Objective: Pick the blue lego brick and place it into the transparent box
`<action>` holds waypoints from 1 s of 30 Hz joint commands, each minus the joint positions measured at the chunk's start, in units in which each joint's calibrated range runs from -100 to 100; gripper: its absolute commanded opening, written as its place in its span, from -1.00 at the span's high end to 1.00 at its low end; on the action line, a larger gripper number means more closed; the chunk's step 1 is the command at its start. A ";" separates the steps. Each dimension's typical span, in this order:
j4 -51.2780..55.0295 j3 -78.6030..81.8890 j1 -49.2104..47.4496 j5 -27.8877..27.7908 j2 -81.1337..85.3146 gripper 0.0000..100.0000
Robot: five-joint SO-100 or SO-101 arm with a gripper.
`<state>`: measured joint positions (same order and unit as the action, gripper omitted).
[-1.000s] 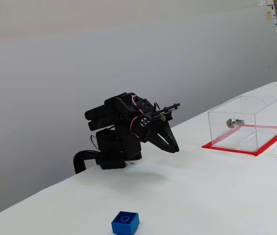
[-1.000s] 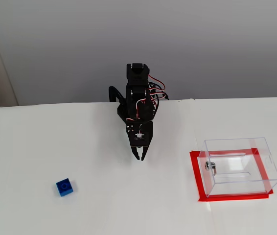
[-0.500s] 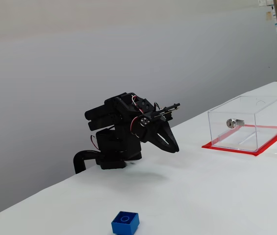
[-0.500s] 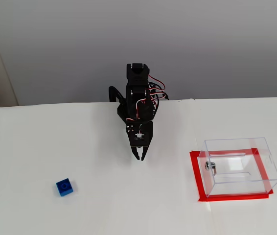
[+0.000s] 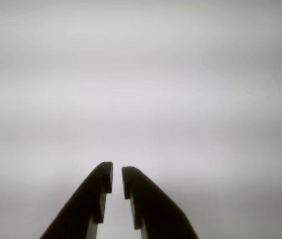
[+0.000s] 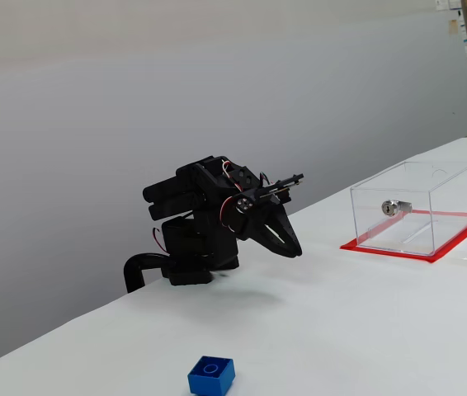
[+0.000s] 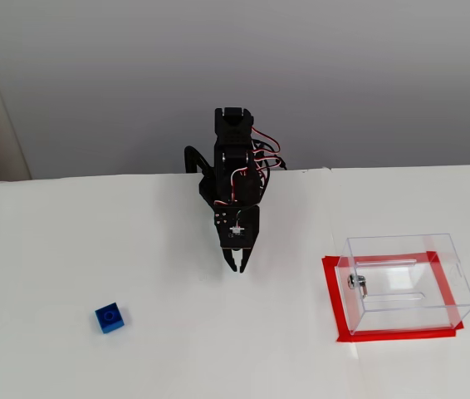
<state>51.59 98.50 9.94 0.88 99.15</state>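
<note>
we judge the task as not yet begun. the gripper point(image 7: 239, 268) hangs folded near the arm's base, its jaws nearly together with only a thin gap and nothing between them, as the wrist view shows over bare white table point(image 7: 218, 349). the blue lego brick point(image 7: 110, 317) sits alone on the table, well apart from the gripper. the transparent box point(image 7: 405, 283) on its red base stands on the opposite side, holding no brick. reaching, gripping, carrying and dropping all remain.
</note>
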 commanded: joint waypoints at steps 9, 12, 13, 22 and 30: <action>0.02 0.51 0.16 -0.25 0.59 0.96; 0.02 0.51 0.16 -0.25 0.59 0.96; 0.02 0.51 0.16 -0.25 0.59 0.96; 0.02 0.51 0.08 -0.31 0.59 0.95; 0.37 0.33 0.01 -0.10 0.34 0.95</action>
<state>51.59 98.50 9.94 0.88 99.15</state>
